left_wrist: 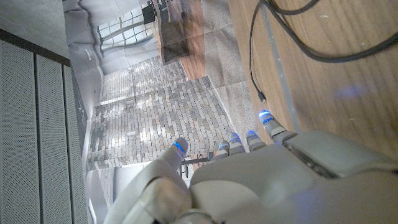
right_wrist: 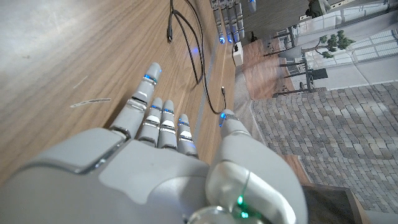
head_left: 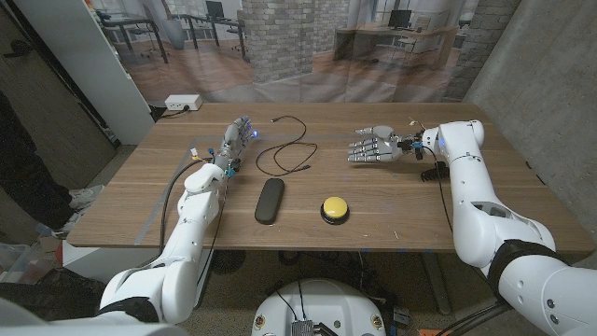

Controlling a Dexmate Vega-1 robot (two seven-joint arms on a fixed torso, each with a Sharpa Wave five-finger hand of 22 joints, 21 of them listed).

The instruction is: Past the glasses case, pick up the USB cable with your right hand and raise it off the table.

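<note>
Right hand (head_left: 373, 147) empty, fingers spread, hovering right of the USB cable (head_left: 287, 154), which lies looped on the table (head_left: 392, 201) beyond the glasses case (head_left: 270, 201). Left hand (head_left: 235, 138) spread, holding nothing. Recommend approaching leftward, pinching one strand, then lifting vertically.

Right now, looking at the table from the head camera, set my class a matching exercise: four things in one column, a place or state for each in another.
Things:
1. USB cable
2. glasses case
3. yellow button
4. right robot hand

Descriptions:
A. open, fingers spread, holding nothing
B. dark oblong near the front edge
C. looped, lying beyond the case
D. round, beside the case

Pairs: 1-C, 2-B, 3-D, 4-A
</note>
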